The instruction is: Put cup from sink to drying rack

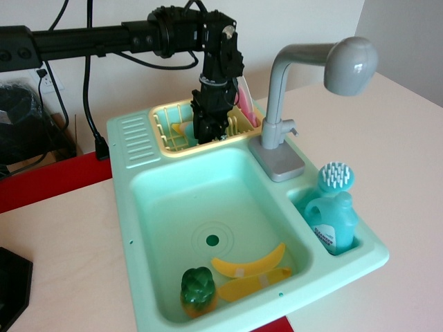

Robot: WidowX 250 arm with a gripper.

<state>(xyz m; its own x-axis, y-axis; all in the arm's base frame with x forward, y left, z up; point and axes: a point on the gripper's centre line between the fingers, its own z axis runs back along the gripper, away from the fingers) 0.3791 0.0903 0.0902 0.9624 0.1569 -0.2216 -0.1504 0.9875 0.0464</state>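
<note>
Cup [190,131] sits low inside the drying rack [166,142], only a teal sliver showing just left of the gripper [210,130] (mostly hidden behind it). Whether the jaws grip it cannot be told; lifting clear means straight up.

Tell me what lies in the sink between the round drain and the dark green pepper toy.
Nothing: in the observation view, only bare mint-green basin floor separates the round drain from the dark green pepper toy; the yellow banana-shaped pieces lie off to one side.
</note>
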